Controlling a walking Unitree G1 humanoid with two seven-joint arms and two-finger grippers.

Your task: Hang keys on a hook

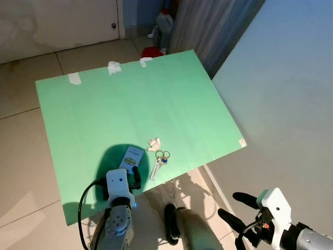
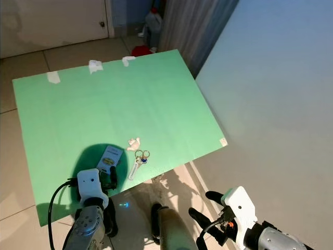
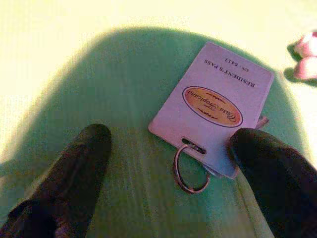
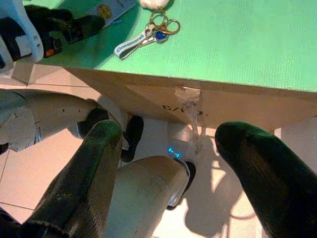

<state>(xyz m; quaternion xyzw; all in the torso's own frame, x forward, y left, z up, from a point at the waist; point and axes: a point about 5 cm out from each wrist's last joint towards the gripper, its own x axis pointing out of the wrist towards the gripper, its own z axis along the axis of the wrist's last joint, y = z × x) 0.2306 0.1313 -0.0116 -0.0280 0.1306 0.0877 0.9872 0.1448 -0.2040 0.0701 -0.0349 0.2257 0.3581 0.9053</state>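
Beige tiled floor (image 1: 21,104), grey curtain (image 1: 208,26)

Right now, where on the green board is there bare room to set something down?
The green board is bare from the tape pieces at its far edge down across its middle. The near edge is crowded: the pass card under the open left tool, the white hook and the keys.

The pass card (image 3: 212,105) lies flat on the board (image 1: 130,104), its ring (image 3: 189,171) sitting between the left gripper (image 3: 168,168)'s two spread fingers, one fingertip (image 3: 270,158) right at the card's corner. Keys (image 1: 160,162) lie just right of the card, near the board's front edge, with the hook (image 1: 154,143) just beyond them. Right gripper (image 4: 166,163), fingers apart, hangs out in front of that edge, higher than the board, well off to the right.
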